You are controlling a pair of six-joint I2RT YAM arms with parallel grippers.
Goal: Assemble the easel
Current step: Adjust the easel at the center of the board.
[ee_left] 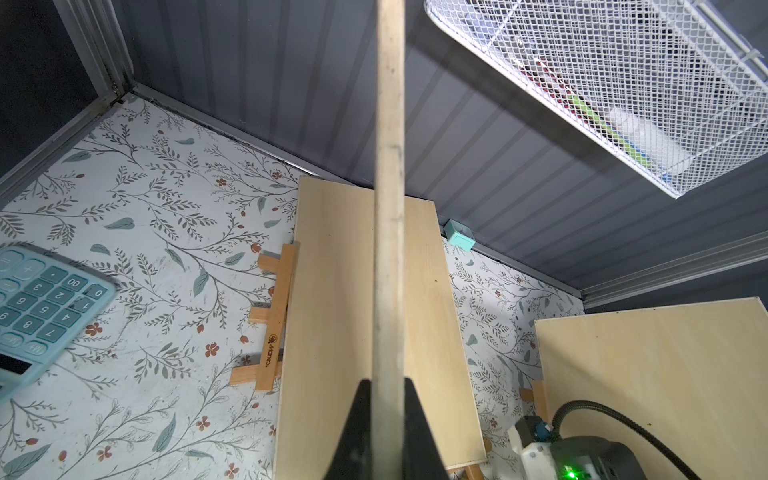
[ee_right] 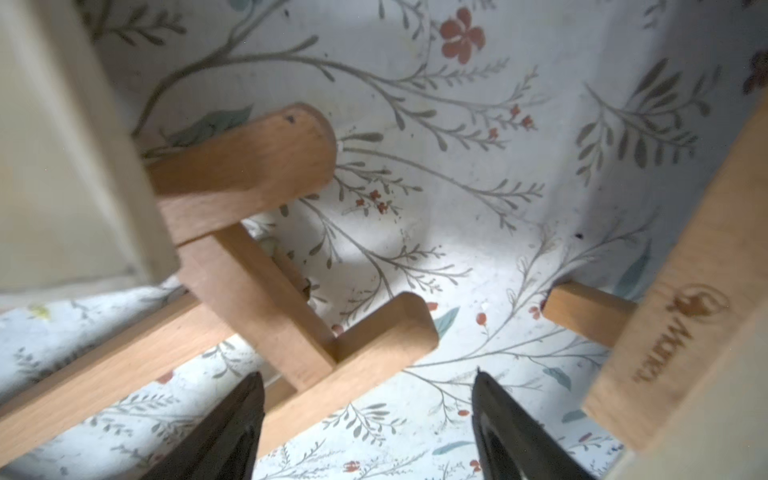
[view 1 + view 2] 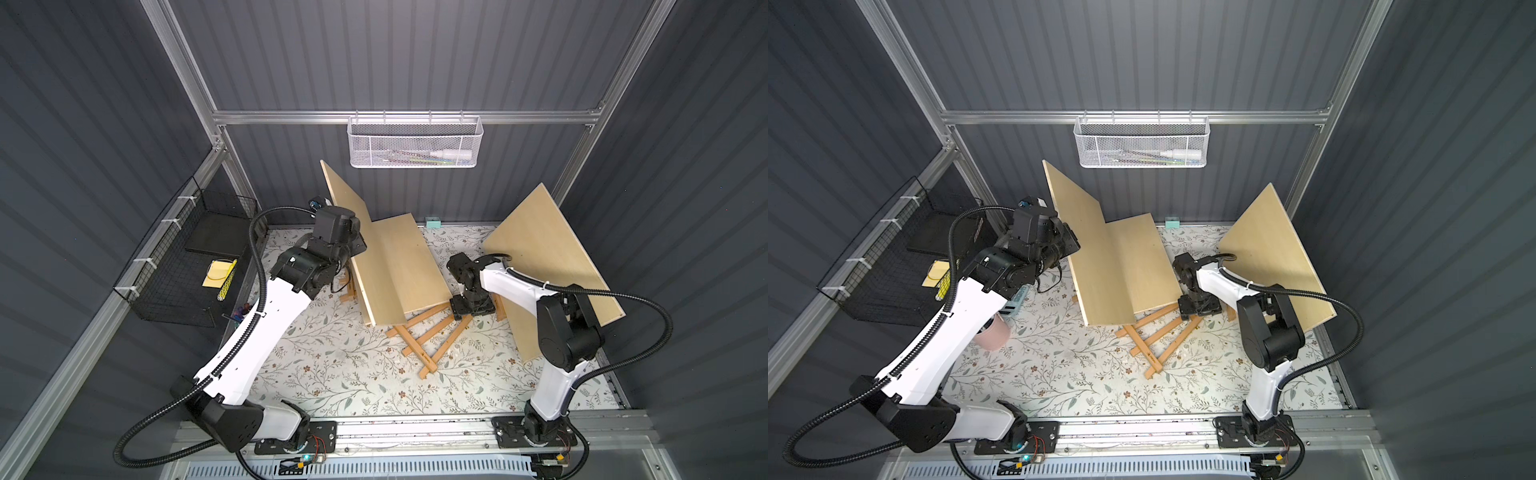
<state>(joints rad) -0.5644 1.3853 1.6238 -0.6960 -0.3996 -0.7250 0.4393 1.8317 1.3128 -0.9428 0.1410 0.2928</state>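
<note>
The wooden easel (image 3: pixel 432 336) lies folded flat on the floral table in both top views (image 3: pixel 1154 340), its upper end tucked under a pale board (image 3: pixel 407 266). My right gripper (image 2: pixel 368 372) points down over that end and stands open. One easel bar (image 2: pixel 374 345) reaches in beside the left finger (image 2: pixel 245 415), and the other finger is clear of it. My left gripper (image 1: pixel 388 386) is shut on the edge of a second board (image 3: pixel 345 195), holding it upright on its edge (image 1: pixel 390 166).
A third board (image 3: pixel 548 257) leans at the right, over another easel frame (image 2: pixel 673 332). More easel wood (image 1: pixel 274 316) pokes out left of the lying board. A calculator (image 1: pixel 41 307), pink cup (image 3: pixel 994 332), black wire basket (image 3: pixel 195 266) and white mesh basket (image 3: pixel 415 141) stand around.
</note>
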